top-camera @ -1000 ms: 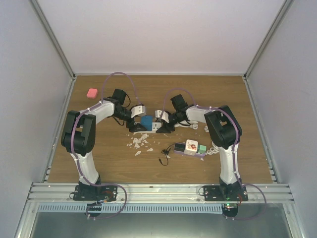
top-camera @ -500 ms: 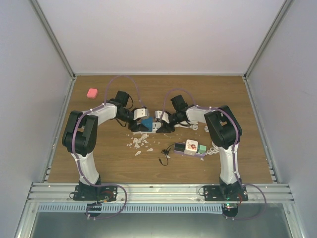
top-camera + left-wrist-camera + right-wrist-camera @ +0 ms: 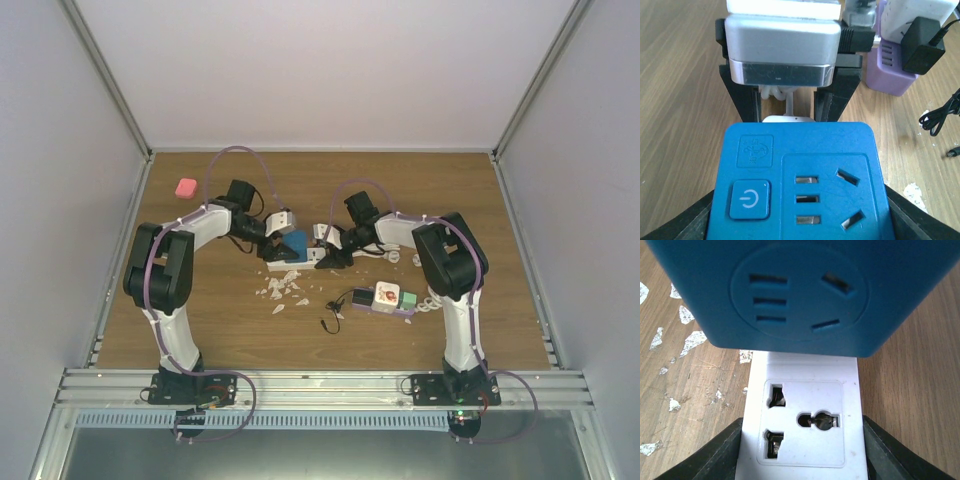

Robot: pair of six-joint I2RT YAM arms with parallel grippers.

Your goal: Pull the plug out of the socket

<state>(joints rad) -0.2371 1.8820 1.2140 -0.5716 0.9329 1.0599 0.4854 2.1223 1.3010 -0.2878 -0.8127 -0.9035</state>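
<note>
- Now the blue plug block (image 3: 297, 243) sits near the middle of the table (image 3: 450, 180). The white power strip, which I take for the socket, lies beneath it and shows on both sides of it.
- Half a second ago the block was tipped and pushed closer to the white strip. It has since swung back towards 9 o'clock, to much the same pose it had a second ago.
- That looks like a rocking move to loosen the fit, not a clean pull. No gap shows between block and white strip in any view, so I judge the plug not yet free, though the joint itself is hidden.
- The left hand (image 3: 285, 247) comes in from 9 o'clock and is clamped on the block, its dark fingers hugging the block's lower corners in the left wrist view.
- The right hand (image 3: 325, 252) comes in from 3 o'clock and grips the white strip's right end by its two sides. It has barely moved over the last second.
- White flakes (image 3: 283, 288) lie scattered at 6 o'clock of the pair.
- A purple power strip (image 3: 385, 298) lies at 4 o'clock, with a loose black cable (image 3: 330, 318) beside it.
- A pink piece (image 3: 185, 187) rests far off at 10 o'clock.
</note>
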